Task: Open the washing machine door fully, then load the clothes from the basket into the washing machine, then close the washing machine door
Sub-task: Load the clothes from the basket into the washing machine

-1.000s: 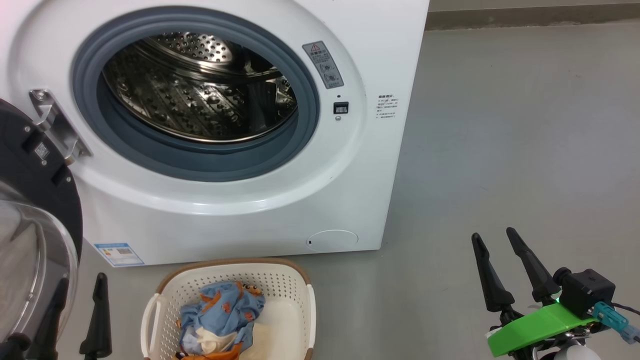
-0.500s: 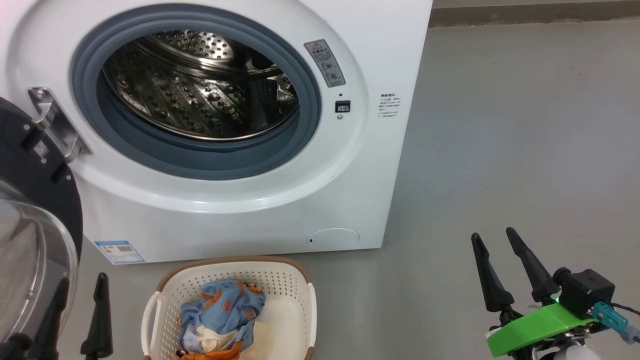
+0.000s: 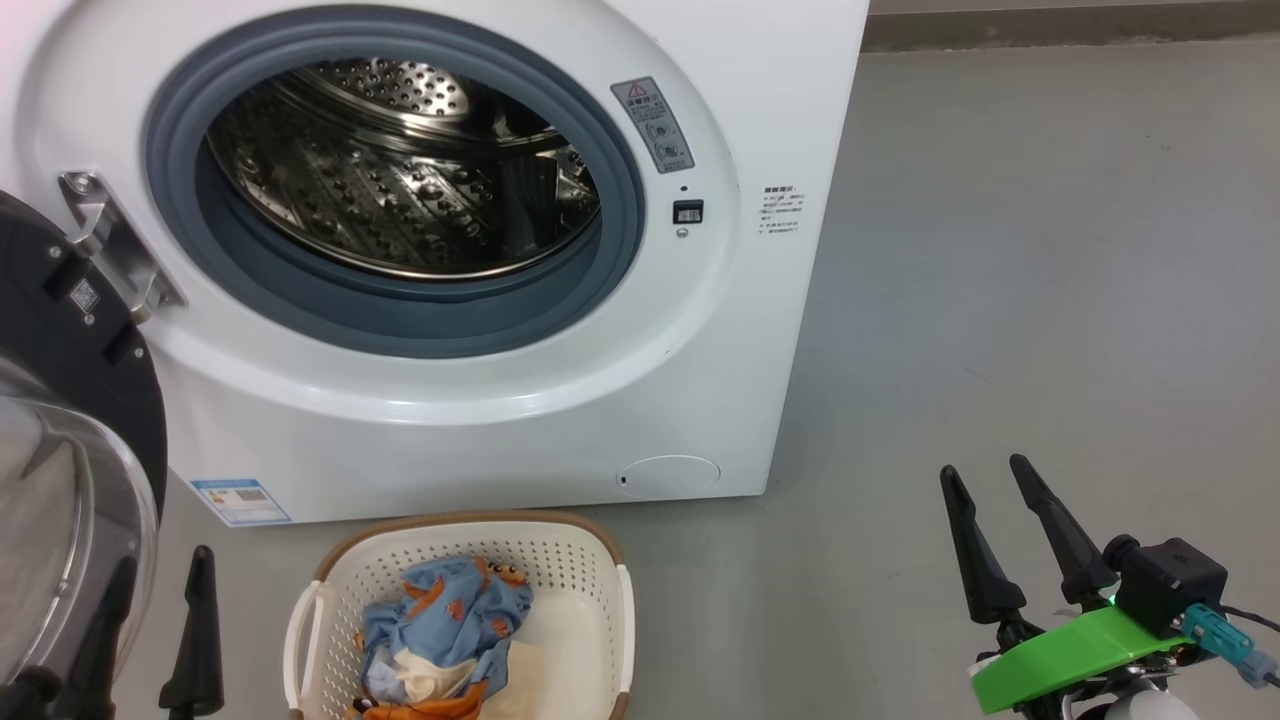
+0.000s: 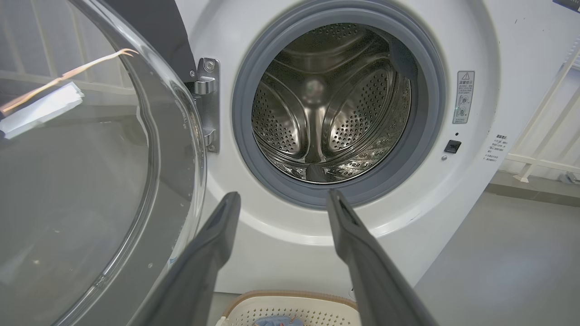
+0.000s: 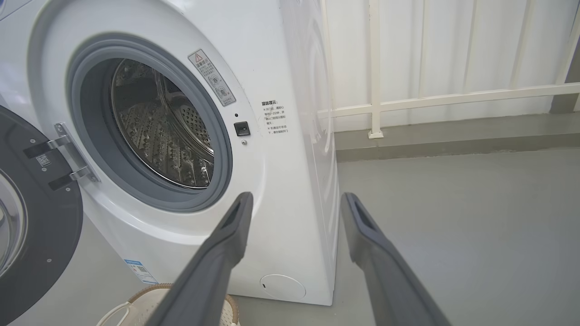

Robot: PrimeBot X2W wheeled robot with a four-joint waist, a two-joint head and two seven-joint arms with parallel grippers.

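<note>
Grey floor (image 3: 1000, 250), head view: one washing machine (image 3: 760, 100), door (image 3: 70, 340) swung open left, one basket (image 3: 480, 555) of clothes (image 3: 440, 625) before it. Left wrist view: left hand (image 4: 283, 194) spread wide, empty, facing the drum (image 4: 326, 104). Right wrist view: right hand (image 5: 297, 194) likewise.

The right pincer (image 3: 982, 466) has two long, tapering matt-black fingers with pointed tips, fixed to a bright green plastic bracket (image 3: 1075, 655). On that bracket sits a boxy black camera module (image 3: 1175, 590) with a short round barrel. A teal plug (image 3: 1212, 630) and a thin dark cable (image 3: 1250, 612) leave its right side. The left pincer (image 3: 165, 556) has the same slim dark fingers, charcoal grey and shallowly grooved near each tip.
</note>
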